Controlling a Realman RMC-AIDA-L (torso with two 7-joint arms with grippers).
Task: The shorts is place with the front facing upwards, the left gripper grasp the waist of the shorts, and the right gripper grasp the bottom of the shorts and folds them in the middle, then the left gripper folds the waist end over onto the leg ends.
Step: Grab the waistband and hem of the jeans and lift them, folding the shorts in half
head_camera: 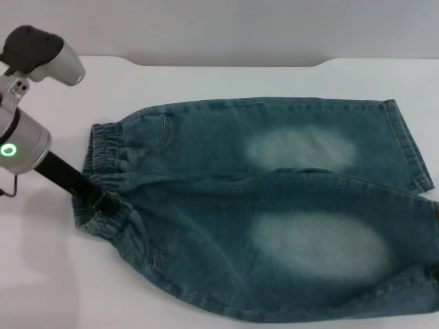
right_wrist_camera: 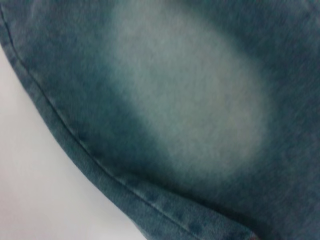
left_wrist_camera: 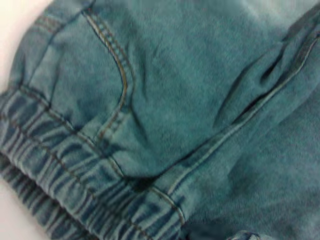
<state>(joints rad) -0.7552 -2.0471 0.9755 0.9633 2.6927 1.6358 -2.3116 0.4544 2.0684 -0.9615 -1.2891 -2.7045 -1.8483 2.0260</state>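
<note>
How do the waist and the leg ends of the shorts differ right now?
The waist is gathered and crinkled; the leg ends are smooth with flat stitched hems. The waist is the narrow end, the leg ends spread wider. The left gripper sits on the waist; the right gripper holds one leg end. Both are the same blue-green denim.

The shorts' near side is being lifted, pale patches up (waist point(head_camera: 103, 154) left, crinkled).
</note>
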